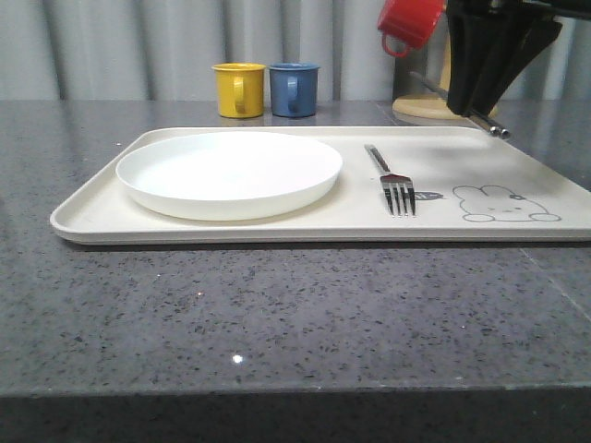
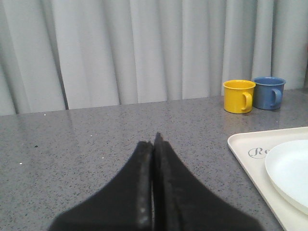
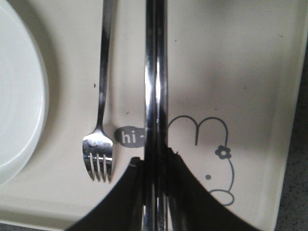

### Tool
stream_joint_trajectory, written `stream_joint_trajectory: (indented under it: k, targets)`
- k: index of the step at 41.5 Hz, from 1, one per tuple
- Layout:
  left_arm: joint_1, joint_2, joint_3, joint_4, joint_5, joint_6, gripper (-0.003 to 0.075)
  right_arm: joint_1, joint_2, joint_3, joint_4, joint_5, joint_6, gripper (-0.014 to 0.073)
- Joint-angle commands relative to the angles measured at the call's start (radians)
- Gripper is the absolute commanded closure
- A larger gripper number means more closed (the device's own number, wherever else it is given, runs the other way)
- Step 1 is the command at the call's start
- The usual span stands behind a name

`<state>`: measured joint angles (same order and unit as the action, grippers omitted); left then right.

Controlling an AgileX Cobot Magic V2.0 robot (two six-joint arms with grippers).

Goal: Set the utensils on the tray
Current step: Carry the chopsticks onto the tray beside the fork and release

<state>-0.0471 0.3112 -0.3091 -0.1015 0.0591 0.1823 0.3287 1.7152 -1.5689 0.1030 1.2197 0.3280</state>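
The cream tray (image 1: 92, 208) lies across the table with the white plate (image 1: 229, 173) on its left half and the silver fork (image 1: 392, 180) to the plate's right, beside the bunny drawing (image 1: 503, 205). My right gripper (image 1: 480, 101) hangs above the tray's far right, shut on the metal chopsticks (image 1: 466, 109). In the right wrist view the chopsticks (image 3: 156, 82) run between my pads, above the tray (image 3: 260, 72) and just beside the fork (image 3: 99, 115). My left gripper (image 2: 154, 139) is shut with nothing in it, over bare table left of the tray (image 2: 240, 149).
A yellow mug (image 1: 238, 89) and a blue mug (image 1: 295, 89) stand behind the tray. A red mug (image 1: 409, 22) hangs on a stand with a wooden base (image 1: 427, 108) at the back right. A grey curtain closes off the back.
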Motion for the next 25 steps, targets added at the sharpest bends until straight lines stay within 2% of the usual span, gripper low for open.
stream_joint_trajectory:
  k: [1, 25]
  targets:
    - [0.001, 0.006, -0.026, -0.008, -0.084, -0.003, 0.0739, -0.002, -0.017, -0.034, -0.015, -0.033, 0.007, 0.064]
    - [0.001, 0.006, -0.026, -0.008, -0.084, -0.003, 0.0739, -0.002, 0.101, -0.034, -0.036, -0.059, 0.011, 0.064]
